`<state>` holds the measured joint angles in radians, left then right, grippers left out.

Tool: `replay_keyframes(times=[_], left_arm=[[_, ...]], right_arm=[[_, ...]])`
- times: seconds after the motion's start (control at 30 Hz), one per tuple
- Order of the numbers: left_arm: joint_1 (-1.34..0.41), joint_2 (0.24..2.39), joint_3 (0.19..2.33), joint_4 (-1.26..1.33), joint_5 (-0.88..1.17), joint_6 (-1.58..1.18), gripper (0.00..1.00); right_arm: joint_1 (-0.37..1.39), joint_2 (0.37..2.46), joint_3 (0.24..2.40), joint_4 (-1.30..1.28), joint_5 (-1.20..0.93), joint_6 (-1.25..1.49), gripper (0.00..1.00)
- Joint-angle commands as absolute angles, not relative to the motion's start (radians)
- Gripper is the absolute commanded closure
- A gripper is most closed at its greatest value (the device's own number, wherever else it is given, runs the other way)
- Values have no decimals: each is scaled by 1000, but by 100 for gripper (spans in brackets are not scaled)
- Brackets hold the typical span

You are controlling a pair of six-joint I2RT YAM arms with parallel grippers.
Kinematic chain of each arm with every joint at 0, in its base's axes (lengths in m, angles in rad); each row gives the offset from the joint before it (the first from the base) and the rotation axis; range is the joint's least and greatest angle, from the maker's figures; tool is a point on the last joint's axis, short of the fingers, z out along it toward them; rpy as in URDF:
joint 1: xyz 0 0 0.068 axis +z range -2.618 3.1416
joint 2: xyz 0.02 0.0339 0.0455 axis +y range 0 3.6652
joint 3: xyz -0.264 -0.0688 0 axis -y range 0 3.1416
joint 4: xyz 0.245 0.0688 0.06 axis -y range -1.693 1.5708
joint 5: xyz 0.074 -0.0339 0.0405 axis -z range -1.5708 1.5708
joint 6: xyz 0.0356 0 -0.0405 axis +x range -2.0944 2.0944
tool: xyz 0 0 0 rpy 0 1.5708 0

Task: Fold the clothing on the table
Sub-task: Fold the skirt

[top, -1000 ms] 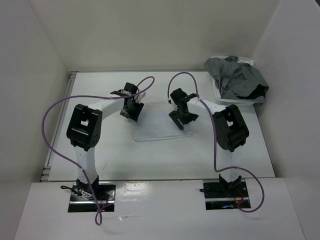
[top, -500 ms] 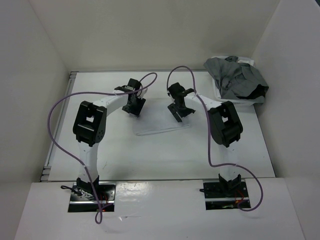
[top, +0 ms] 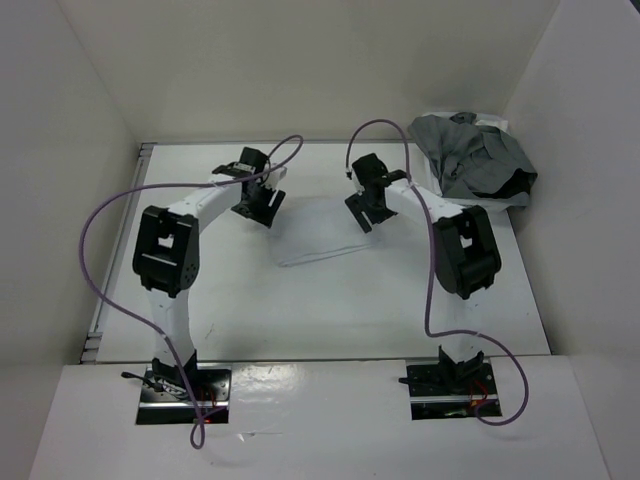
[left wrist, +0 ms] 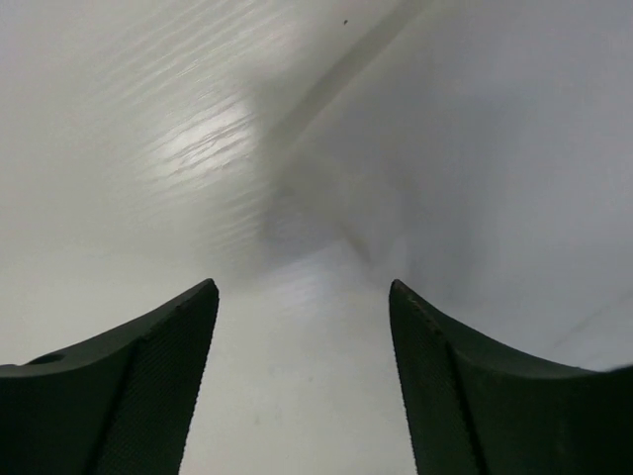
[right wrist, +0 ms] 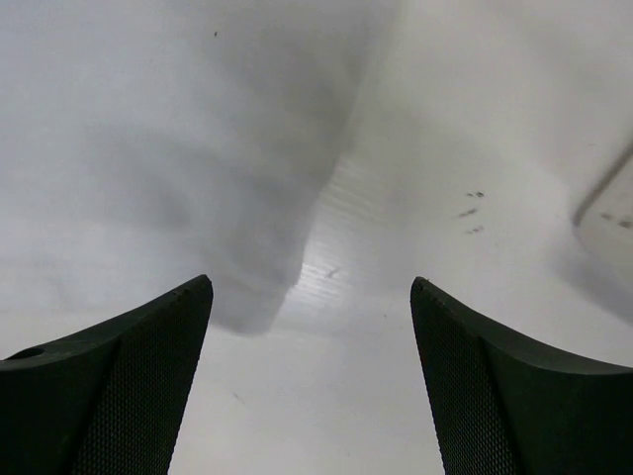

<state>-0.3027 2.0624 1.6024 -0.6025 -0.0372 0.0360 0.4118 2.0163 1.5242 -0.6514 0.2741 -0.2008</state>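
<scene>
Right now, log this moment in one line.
left fingers: open | right fingers: open | white cloth: lying centre | grey clothes: heaped far-right

You have a white garment [top: 322, 232] lying flat, folded to a rough rectangle, mid-worktop [top: 330, 310]. At the worktop's far right corner you see a crumpled grey heap of clothing [top: 470, 155].

Crumpled grey fabric heap [top: 475, 155] sits piled in a white bin [top: 447, 197], far right corner, close against plain white enclosure walls [top: 300, 70].
</scene>
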Motion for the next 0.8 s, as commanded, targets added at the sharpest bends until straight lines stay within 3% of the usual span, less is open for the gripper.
replay_keyframes(times=[0.0, 0.17, 0.3, 0.77], left_arm=[[-230, 1904, 1553, -604, 87, 181, 21], [-149, 1980, 1548, -606, 332, 320, 21], [-124, 2095, 1647, -684, 492, 383, 32], [-124, 2252, 1836, -750, 615, 426, 32]], right_arm=[[399, 1808, 1479, -629, 233, -242, 15], [351, 1711, 1421, -638, 186, -265, 15], [324, 1664, 1397, -658, 155, -275, 15], [282, 1594, 1338, -678, 141, -284, 15]])
